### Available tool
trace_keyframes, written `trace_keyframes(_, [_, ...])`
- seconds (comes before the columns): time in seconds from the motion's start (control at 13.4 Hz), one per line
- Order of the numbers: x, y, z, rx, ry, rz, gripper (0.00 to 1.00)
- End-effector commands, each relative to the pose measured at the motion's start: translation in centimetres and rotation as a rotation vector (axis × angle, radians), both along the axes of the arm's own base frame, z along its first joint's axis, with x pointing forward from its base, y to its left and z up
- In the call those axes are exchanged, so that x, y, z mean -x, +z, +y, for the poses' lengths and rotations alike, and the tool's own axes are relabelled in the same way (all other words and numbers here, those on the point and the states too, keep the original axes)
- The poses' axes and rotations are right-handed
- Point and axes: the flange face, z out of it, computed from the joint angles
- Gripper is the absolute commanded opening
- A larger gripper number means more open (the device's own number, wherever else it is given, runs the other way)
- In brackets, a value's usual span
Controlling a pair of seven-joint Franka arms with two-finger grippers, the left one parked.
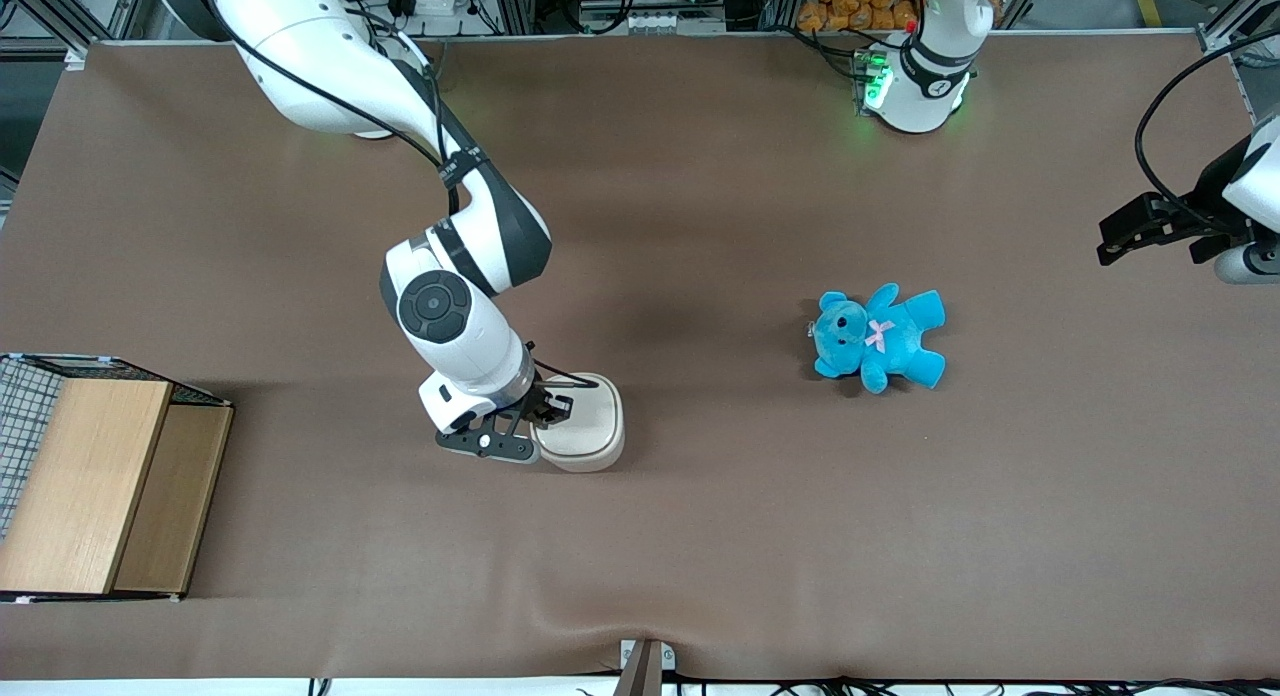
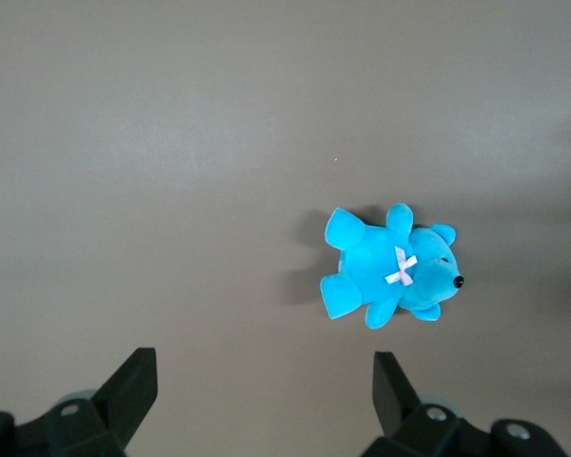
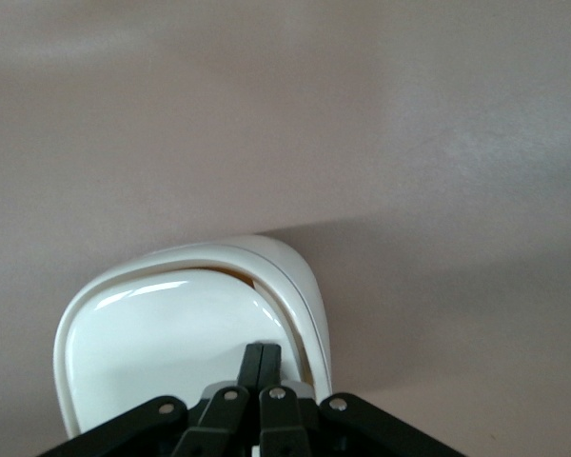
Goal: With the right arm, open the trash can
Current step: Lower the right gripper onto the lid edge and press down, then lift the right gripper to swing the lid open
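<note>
One bin (image 1: 585, 426) sits on the brown surface (image 1: 700, 536), near its middle and somewhat toward the working arm's end, and the right arm (image 1: 455, 306) reaches down over it. The jaws (image 3: 263, 362) are closed — the two fingers press together with no gap — and their tips rest on the glossy cream lid (image 3: 171, 343), at the edge of it nearest the arm. The lid lies slightly tipped in its rim, and a thin tan sliver of the inside shows along one curved edge. A blue teddy (image 1: 878, 338) with a pale pink bow lies on its back well apart from the bin, toward the parked arm's end. A wooden box (image 1: 95, 481) with wire mesh stands at the working arm's end — nearer the front camera than the bin.
</note>
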Motion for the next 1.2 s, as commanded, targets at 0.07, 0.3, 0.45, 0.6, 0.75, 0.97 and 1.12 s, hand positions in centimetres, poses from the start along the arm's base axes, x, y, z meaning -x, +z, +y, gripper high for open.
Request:
trace_keyframes(0.07, [-0.1,2.7,1.1,-0.023,-0.04,0.032,0.0])
trace_keyframes(0.3, [0.5,4.1,2.6,-0.047,-0.067,0.047,0.0])
trace_keyframes(0.45, [1.3,4.4,4.0,-0.073,-0.061,0.058,0.0])
trace_keyframes(0.6, [1.6,5.4,4.8,-0.112,-0.106,0.074,0.0])
trace_keyframes(0.75, [2.1,6.4,5.4,-0.102,-0.103,0.095,0.0])
trace_keyframes(0.97, [3.0,10.1,5.8,-0.163,-0.136,0.146,0.0])
trace_keyframes(1.12, [3.6,12.5,5.8,-0.211,-0.186,0.171,0.19])
